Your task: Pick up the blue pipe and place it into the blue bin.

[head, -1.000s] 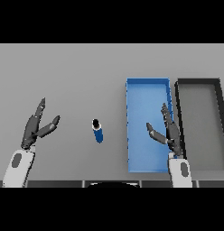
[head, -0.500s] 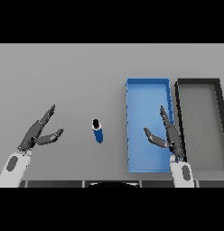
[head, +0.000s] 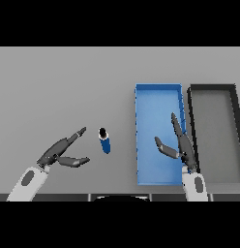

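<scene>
- The grey tabletop (head: 54, 87) carries a blue bin (head: 158, 97) and, just to its right, a dark bin (head: 214, 92).
- The right robot hand (head: 182, 145) hovers released over the blue bin, holding nothing.
- The left robot hand (head: 61, 152), fingers spread, sits near the blue pipe (head: 105, 142), not touching it.
- The pipe stands left of the blue bin; closing from its side around the middle should avoid tipping it.
- Both bins' near edges are partly hidden by the right arm.
</scene>
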### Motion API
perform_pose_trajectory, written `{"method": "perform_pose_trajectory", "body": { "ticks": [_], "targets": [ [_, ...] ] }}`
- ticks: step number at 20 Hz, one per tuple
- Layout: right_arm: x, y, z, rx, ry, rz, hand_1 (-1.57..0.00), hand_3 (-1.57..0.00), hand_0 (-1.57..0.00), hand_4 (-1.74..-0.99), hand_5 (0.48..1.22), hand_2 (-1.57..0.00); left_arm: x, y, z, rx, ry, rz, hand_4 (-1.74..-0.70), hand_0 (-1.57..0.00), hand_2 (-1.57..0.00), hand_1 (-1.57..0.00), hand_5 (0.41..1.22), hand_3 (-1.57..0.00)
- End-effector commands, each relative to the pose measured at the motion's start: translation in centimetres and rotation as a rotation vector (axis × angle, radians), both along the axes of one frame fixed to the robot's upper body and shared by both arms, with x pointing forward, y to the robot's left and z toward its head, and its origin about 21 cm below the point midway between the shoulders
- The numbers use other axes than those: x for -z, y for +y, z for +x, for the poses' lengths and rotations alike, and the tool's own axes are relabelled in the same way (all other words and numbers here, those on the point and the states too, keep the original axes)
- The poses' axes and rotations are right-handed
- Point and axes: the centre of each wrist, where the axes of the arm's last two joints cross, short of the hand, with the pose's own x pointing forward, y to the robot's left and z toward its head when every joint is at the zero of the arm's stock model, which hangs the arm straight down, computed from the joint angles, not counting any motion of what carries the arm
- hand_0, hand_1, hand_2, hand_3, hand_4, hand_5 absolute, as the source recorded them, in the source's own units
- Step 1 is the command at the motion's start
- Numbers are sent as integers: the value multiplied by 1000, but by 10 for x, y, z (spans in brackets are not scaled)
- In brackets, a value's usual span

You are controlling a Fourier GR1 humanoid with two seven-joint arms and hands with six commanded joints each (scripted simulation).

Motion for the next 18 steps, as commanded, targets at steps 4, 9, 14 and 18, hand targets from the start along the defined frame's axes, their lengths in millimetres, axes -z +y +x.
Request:
{"method": "perform_pose_trajectory", "body": {
  "ticks": [4, 9, 14, 18],
  "targets": [
    [-4, 0, 3, -1, 0, 14, 1, 1, 1, -1265, 616, 1, 8, -28, 1, 68, 14, -33, -1114, 1, 1, 1, 447, 1],
    [-3, -2, -4, 11, 6, 24, 1, 1, 1, -1276, 613, 1, 25, -58, 12, 75, 45, -26, -1113, 1, 1, 1, 447, 1],
    [-3, 0, -6, 16, 15, 22, 1, 1, 1, -1266, 598, 1, 37, -81, 28, 97, 48, -36, -1095, 1, 1, 1, 441, 1],
    [-3, -2, -6, 13, 7, 22, 1, 1, 1, -1264, 598, 1, 45, -99, 34, 125, 37, -106, -1092, 1, 1, 1, 477, 1]
  ]
}}
